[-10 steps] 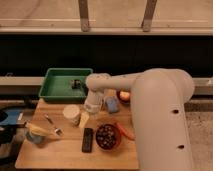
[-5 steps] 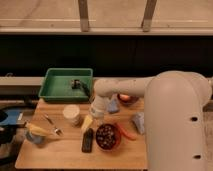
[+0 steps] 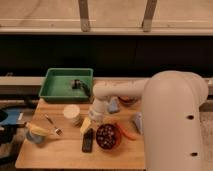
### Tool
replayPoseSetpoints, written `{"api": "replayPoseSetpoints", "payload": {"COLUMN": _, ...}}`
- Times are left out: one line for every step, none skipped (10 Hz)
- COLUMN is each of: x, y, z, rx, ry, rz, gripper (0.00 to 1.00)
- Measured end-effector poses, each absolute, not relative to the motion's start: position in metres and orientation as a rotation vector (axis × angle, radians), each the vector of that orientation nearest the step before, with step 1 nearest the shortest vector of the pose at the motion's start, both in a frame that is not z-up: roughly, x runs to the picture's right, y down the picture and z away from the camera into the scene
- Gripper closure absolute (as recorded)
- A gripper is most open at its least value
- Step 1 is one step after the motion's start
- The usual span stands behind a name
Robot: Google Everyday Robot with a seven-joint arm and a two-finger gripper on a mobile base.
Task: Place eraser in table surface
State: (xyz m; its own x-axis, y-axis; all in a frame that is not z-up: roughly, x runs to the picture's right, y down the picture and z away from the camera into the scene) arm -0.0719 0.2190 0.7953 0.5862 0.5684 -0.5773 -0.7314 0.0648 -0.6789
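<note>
Apparently before the grasp, eraser (image 3: 88, 141) flat on the table (image 3: 55, 152) just beside the gripper (image 3: 95, 119), fingers spread open and empty; calls next for lining up and closing on it.

No text, label, brand, number or sign is showing legibly anywhere. None is appearing on the gripper (image 3: 94, 121), which is hanging low over the table (image 3: 60, 150) near the far end of the eraser (image 3: 88, 141), and none is appearing on the eraser itself.
</note>
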Motion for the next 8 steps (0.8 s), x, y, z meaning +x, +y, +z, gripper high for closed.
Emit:
{"api": "replayPoseSetpoints", "payload": {"x": -0.076, "y": 0.220, "z": 0.793, "rx": -1.129, "ry": 0.192, "rz": 0.981, "gripper": 0.24}}
{"api": "replayPoseSetpoints", "payload": {"x": -0.082, "y": 0.221, "z": 0.790, "rx": -1.116, "ry": 0.210, "rz": 0.970, "gripper": 0.24}}
{"api": "replayPoseSetpoints", "payload": {"x": -0.085, "y": 0.222, "z": 0.788, "rx": -1.111, "ry": 0.219, "rz": 0.964, "gripper": 0.24}}
{"api": "replayPoseSetpoints", "payload": {"x": -0.092, "y": 0.223, "z": 0.786, "rx": -1.102, "ry": 0.232, "rz": 0.953, "gripper": 0.24}}
{"api": "replayPoseSetpoints", "payload": {"x": -0.097, "y": 0.225, "z": 0.784, "rx": -1.098, "ry": 0.240, "rz": 0.944, "gripper": 0.24}}
{"api": "replayPoseSetpoints", "payload": {"x": -0.097, "y": 0.225, "z": 0.784, "rx": -1.098, "ry": 0.241, "rz": 0.943, "gripper": 0.24}}
{"api": "replayPoseSetpoints", "payload": {"x": -0.096, "y": 0.225, "z": 0.785, "rx": -1.098, "ry": 0.243, "rz": 0.945, "gripper": 0.24}}
{"api": "replayPoseSetpoints", "payload": {"x": -0.095, "y": 0.225, "z": 0.785, "rx": -1.097, "ry": 0.244, "rz": 0.947, "gripper": 0.24}}
